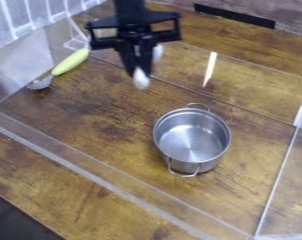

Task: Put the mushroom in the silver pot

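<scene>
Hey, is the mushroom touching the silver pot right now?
Apart. The camera view shows the mushroom hanging from the shut pincer up and left of the silver pot, with bare wooden table between them.

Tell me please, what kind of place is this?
Probably a robot test bench, not a real kitchen: a wooden tabletop fenced by clear plastic walls, one gripper carrying a toy mushroom, and a small silver pot and yellow-green-handled spoon as props.
</scene>
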